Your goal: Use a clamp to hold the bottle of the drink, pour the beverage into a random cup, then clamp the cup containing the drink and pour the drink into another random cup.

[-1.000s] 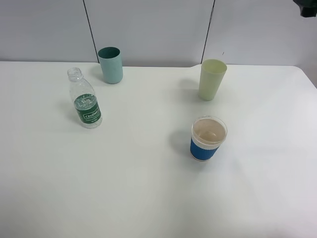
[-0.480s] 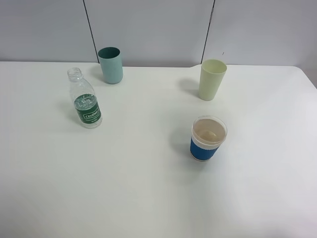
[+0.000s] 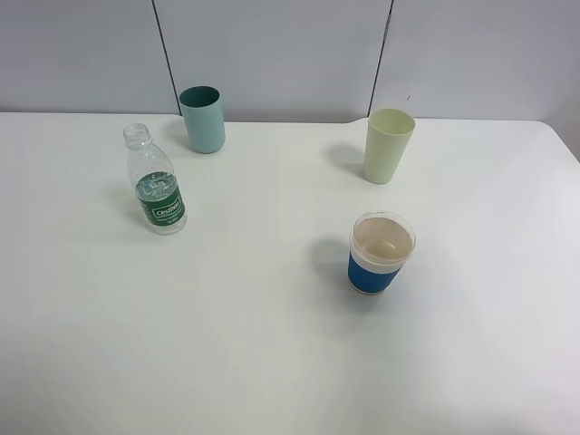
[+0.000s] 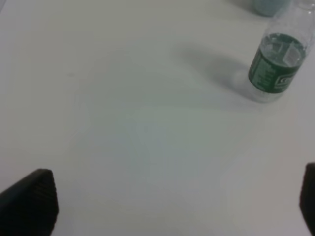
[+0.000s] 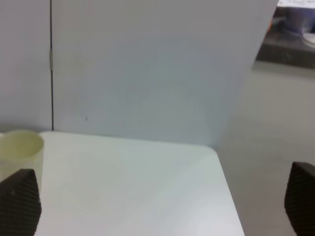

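Bottle (image 3: 156, 184) upright on table's (image 3: 254, 353) left, yellow-green cup (image 3: 388, 145) far right, blue-sleeved cup (image 3: 381, 253) nearer | left wrist: left gripper (image 4: 167, 209) spread wide, empty, bottle (image 4: 276, 66) ahead | right wrist: right gripper (image 5: 160, 206) wide, empty, yellow-green cup (image 5: 18, 152) at frame edge.

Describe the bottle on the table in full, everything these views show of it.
The bottle is small, of clear, plastic-looking material, with a ribbed neck, an open mouth with no cap, and a dark green label with white lettering around its lower body. It stands upright on the white table, at the left in the high view, in front of the dark teal cup and apart from it. Nothing grips or touches it.
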Controlling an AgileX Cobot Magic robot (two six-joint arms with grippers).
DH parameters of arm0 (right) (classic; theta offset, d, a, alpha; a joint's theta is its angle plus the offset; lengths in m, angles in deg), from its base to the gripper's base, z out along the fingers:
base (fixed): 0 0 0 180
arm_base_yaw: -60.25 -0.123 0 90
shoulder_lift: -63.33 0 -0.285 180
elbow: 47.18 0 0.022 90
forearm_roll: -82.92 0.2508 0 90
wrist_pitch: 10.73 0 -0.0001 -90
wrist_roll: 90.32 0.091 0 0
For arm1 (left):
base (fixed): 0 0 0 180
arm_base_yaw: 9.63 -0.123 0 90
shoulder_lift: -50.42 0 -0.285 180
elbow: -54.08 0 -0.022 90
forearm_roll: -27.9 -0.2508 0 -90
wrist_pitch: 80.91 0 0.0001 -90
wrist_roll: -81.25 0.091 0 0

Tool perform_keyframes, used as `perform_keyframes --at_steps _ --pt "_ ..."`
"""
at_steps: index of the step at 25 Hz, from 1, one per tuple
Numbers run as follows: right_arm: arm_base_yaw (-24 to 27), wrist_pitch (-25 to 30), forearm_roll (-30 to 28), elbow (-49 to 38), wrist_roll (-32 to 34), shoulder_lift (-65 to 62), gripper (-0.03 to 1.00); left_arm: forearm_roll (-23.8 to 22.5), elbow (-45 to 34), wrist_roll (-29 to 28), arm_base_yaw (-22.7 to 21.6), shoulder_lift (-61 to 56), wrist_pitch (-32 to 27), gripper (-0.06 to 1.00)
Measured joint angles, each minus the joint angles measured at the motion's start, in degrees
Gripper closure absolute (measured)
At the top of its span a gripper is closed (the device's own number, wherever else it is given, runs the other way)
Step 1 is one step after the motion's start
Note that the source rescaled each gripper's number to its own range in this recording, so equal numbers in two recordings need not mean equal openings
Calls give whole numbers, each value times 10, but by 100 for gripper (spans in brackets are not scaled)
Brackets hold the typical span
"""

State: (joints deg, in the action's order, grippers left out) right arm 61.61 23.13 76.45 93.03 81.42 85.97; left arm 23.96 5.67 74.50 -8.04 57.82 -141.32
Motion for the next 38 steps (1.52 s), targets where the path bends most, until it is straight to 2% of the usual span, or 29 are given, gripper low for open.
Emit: perform_keyframes --at_steps 6,14,16,20,34,38 --pt "0 93 1 0 15 -69 -3 0 0 0 0 0 0 -5" --pt "0 133 12 -40 30 -149 -3 0 0 0 0 0 0 -5" --pt "0 160 16 -61 30 -150 -3 0 0 0 0 0 0 -5" --pt "0 172 21 -81 33 -150 -3 0 0 0 0 0 0 -5" --pt "0 160 36 -87 34 -150 -3 0 0 0 0 0 0 -5" --pt "0 209 40 -79 26 -150 -3 0 0 0 0 0 0 -5"
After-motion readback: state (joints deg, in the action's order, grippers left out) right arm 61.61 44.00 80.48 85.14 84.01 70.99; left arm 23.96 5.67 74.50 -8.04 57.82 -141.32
